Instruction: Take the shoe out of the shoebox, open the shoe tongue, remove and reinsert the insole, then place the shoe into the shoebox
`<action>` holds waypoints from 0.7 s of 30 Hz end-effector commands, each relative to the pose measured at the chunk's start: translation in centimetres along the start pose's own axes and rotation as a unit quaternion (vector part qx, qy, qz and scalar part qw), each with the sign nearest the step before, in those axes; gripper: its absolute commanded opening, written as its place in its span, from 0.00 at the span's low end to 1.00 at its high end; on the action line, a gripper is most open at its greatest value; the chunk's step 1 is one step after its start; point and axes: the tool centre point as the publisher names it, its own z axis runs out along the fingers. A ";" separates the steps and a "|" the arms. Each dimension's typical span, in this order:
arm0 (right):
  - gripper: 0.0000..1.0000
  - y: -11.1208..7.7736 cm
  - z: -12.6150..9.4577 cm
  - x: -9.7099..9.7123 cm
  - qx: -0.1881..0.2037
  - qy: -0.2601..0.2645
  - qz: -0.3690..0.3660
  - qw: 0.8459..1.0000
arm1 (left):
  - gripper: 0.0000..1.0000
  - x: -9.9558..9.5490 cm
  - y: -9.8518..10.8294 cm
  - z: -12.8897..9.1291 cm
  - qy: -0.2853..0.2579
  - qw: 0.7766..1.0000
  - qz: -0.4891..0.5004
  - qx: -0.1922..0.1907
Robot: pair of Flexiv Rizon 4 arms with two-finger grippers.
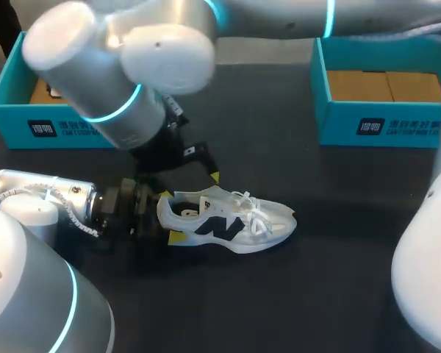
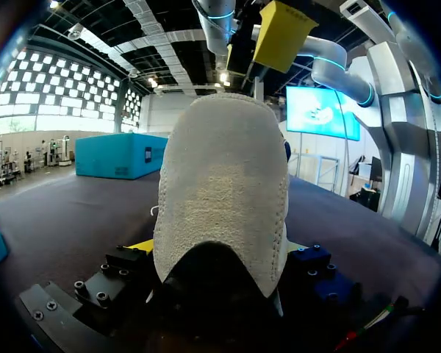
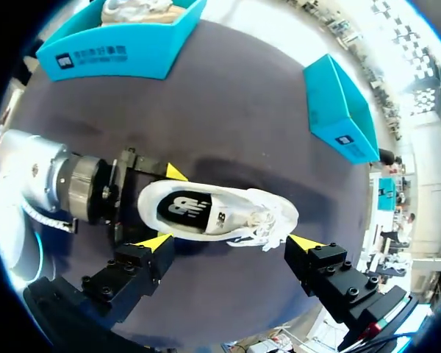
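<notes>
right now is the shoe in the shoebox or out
Out: the shoe stands upright on the table, heel in the left hand.

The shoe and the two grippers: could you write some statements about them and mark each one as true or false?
1. The shoe lies on the table, outside both teal boxes. True.
2. The right gripper is shut on the shoe's toe. False: it is open above the shoe, with its fingers apart from it.
3. The left gripper grips the shoe at its heel. True.
4. The shoe is upside down. False: its sole is on the table and its opening faces upward.
</notes>
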 end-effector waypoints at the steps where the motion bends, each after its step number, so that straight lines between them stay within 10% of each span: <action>1: 1.00 0.1 0.9 0.8 0.005 -0.100 0.002 0.995 | 0.00 0.2 0.5 0.4 -0.002 1.000 0.000 0.000; 21: 1.00 0.2 4.9 0.0 0.023 -0.133 0.036 0.990 | 0.00 0.2 0.5 0.4 -0.002 1.000 0.000 0.000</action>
